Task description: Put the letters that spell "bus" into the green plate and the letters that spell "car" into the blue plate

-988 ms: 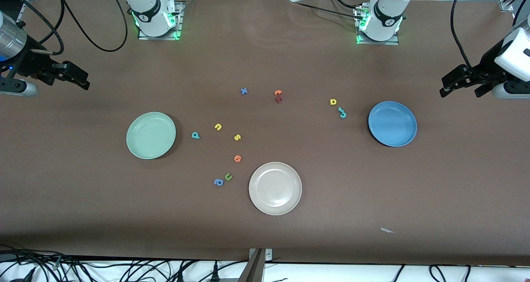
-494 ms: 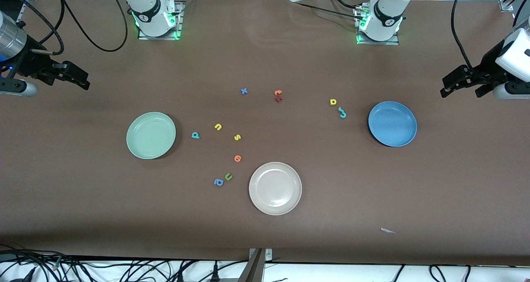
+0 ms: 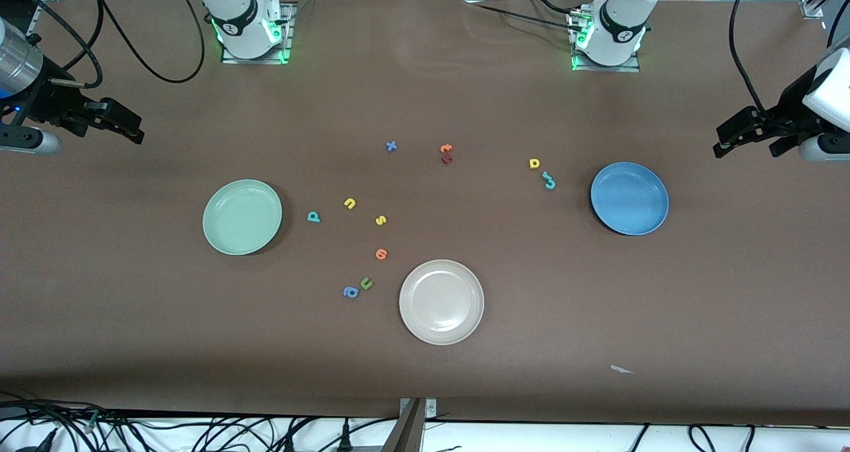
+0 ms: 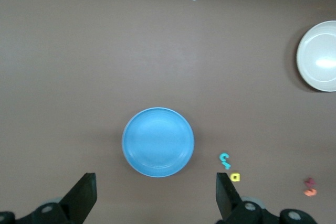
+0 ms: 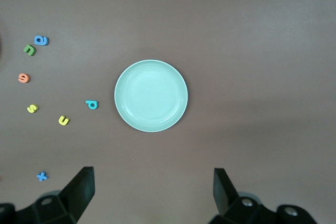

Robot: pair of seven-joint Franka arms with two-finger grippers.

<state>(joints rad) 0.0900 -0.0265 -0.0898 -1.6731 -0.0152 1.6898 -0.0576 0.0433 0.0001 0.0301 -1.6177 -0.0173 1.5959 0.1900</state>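
Front camera high; wrist cameras downward (plates shared).

A desk (image 3: 425, 372) covered with a matte brown sheet fills the front view. The sheet lies flat at its upper edge. Black cables (image 3: 133, 432) are strewn along a white ledge at the desk's near edge, where a metal bracket (image 3: 415, 415) is fixed. Even, soft light is cast from overhead; faint shadows are seen.
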